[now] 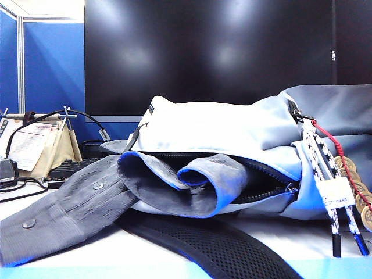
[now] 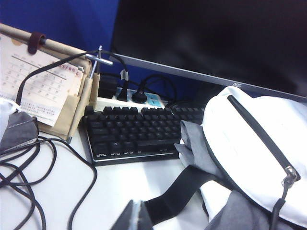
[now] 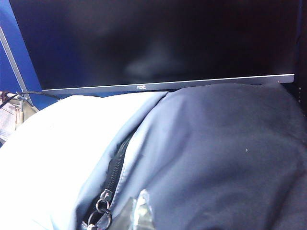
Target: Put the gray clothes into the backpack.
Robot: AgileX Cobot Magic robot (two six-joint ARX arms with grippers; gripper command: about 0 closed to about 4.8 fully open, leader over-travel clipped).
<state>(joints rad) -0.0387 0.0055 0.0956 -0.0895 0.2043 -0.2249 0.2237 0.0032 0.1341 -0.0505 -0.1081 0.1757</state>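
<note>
The dark gray ribbed gray clothes [image 1: 87, 203], 2 buttons showing, spill from the open pale backpack [image 1: 232, 131]. Left gripper [image 2: 136, 215] and right gripper [image 3: 136, 213], barely visible, seem closed and empty.

Very little of the robot shows. In the exterior view neither arm appears at all.

In the left wrist view, the left gripper [image 2: 134, 215] is only a small wedge at the picture's lower margin: dark gray, flat-faced, with a paler, slightly glossy strip running up its inner edge to a narrow point. The finger tips meet with no gap between them.

In the right wrist view, the right gripper [image 3: 136, 213] is a similar sliver, looking translucent or pale gray, perhaps clear plastic, though the blur makes that uncertain. Its tips likewise taper together to a point.

No cables, screws or markings on either arm can be made out.
</note>
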